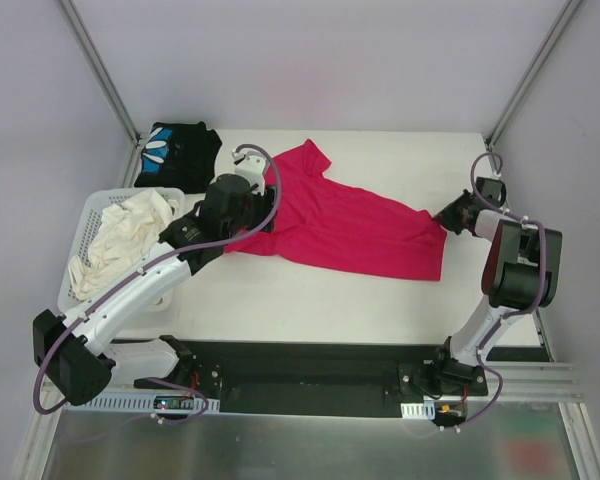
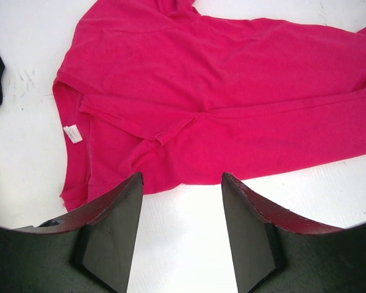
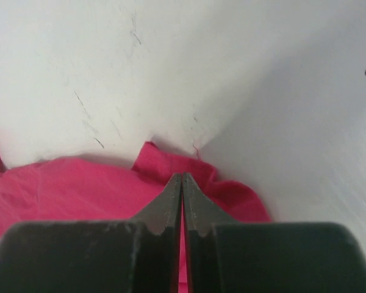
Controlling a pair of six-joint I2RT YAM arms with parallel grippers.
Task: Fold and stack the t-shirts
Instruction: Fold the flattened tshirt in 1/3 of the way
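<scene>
A magenta-red t-shirt (image 1: 350, 225) lies spread across the middle of the white table, crumpled and partly doubled over. My right gripper (image 1: 443, 218) is at its right corner, shut on a pinch of the magenta cloth (image 3: 67, 189); red shows between the closed fingertips of that gripper (image 3: 182, 177). My left gripper (image 2: 182, 178) hangs part open high over the left part of the shirt (image 2: 219, 91), holding nothing. In the top view the left gripper (image 1: 263, 222) sits at the shirt's left side. A black t-shirt (image 1: 180, 152) with a blue-and-white print lies bunched at the back left corner.
A white lattice basket (image 1: 90, 215) holding cream cloth (image 1: 120, 240) stands at the left, beside the left arm. Metal frame posts rise at the back corners. White walls close in the table.
</scene>
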